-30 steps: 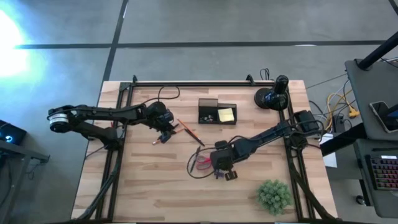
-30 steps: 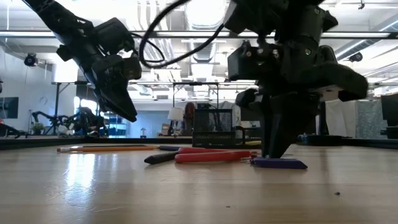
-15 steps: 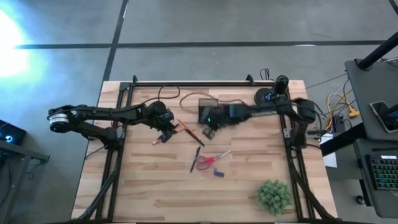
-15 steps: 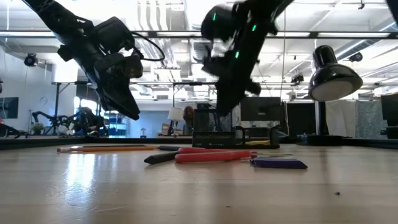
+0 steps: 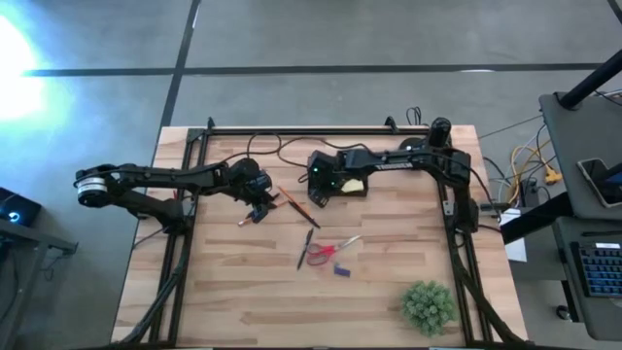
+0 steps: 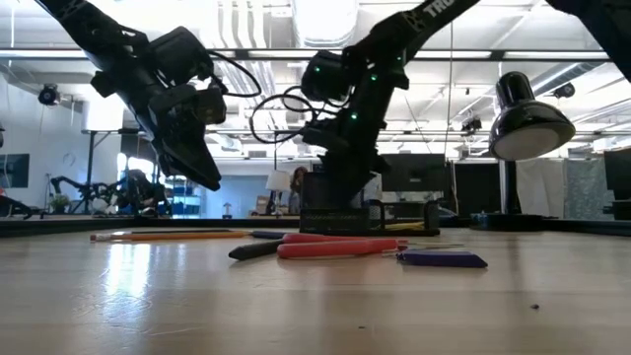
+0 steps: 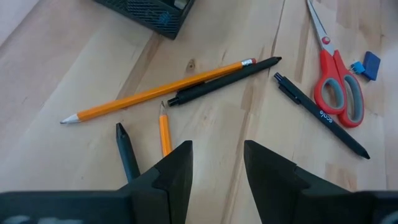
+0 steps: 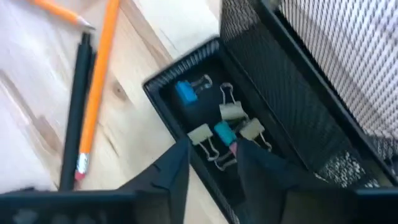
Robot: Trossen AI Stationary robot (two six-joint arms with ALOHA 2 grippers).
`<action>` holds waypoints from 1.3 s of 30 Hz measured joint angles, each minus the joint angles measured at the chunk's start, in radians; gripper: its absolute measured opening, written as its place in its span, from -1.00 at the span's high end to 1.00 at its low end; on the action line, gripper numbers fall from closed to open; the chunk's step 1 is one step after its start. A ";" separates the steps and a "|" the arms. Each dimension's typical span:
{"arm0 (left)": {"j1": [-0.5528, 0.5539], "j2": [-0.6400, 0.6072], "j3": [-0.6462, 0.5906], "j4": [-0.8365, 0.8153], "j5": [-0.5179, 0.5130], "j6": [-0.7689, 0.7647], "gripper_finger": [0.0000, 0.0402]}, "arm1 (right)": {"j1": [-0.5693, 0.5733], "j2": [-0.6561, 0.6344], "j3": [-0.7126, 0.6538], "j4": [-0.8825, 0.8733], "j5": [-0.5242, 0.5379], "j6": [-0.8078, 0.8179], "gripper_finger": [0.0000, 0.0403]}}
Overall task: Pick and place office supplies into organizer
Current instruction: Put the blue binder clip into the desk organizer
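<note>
The black mesh organizer (image 5: 340, 175) stands at the far middle of the table, a yellow sticky-note pad (image 5: 353, 182) in it. My right gripper (image 8: 211, 163) hangs open over its low compartment (image 8: 186, 62), pointing steeply down at several binder clips, a teal one (image 8: 224, 132) just ahead of the fingertips. My left gripper (image 7: 217, 165) hovers open above an orange pencil (image 7: 155, 93) and a black pen (image 7: 224, 81) left of the organizer. Red-handled scissors (image 5: 326, 253), another black pen (image 5: 304, 248) and a small blue piece (image 5: 341, 270) lie flat mid-table.
A short orange pencil (image 7: 164, 134) and a black pen (image 7: 127, 155) lie just beside my left fingers. A black round mount with a lamp (image 5: 423, 151) stands at the far right. A green plant (image 5: 429, 306) sits at the near right corner.
My right gripper has risen from the table beside the scissors and blue piece and swung toward the far edge, rolling as it went, and now hangs over the organizer's low compartment. The scissors and the blue piece have stayed where they lay.
</note>
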 joint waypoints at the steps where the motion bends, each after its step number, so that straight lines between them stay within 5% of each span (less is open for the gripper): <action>1: 0.000 0.000 0.000 0.000 0.000 0.000 0.36 | 0.008 -0.002 0.009 0.000 0.041 -0.001 0.31; 4: 0.000 0.000 0.000 0.000 0.000 0.000 0.36 | 0.022 -0.034 0.024 -0.010 0.105 -0.020 0.19; 14: 0.000 0.000 0.000 0.000 0.000 0.000 0.36 | 0.247 -0.171 -0.114 -0.185 -0.050 -0.084 0.10; 19: 0.000 0.000 0.000 0.000 0.000 0.000 0.36 | 0.445 -0.157 -0.148 -0.106 -0.044 0.103 0.14; 24: 0.000 0.000 0.000 0.002 0.000 0.007 0.36 | 0.574 -0.119 -0.124 -0.118 0.071 0.366 0.21; 30: 0.000 0.000 0.000 0.000 0.000 0.053 0.36 | 0.609 -0.032 -0.095 -0.112 0.086 0.548 0.25; 39: 0.000 0.000 -0.001 0.000 0.002 0.060 0.36 | 0.607 0.036 -0.060 -0.092 0.105 0.595 0.24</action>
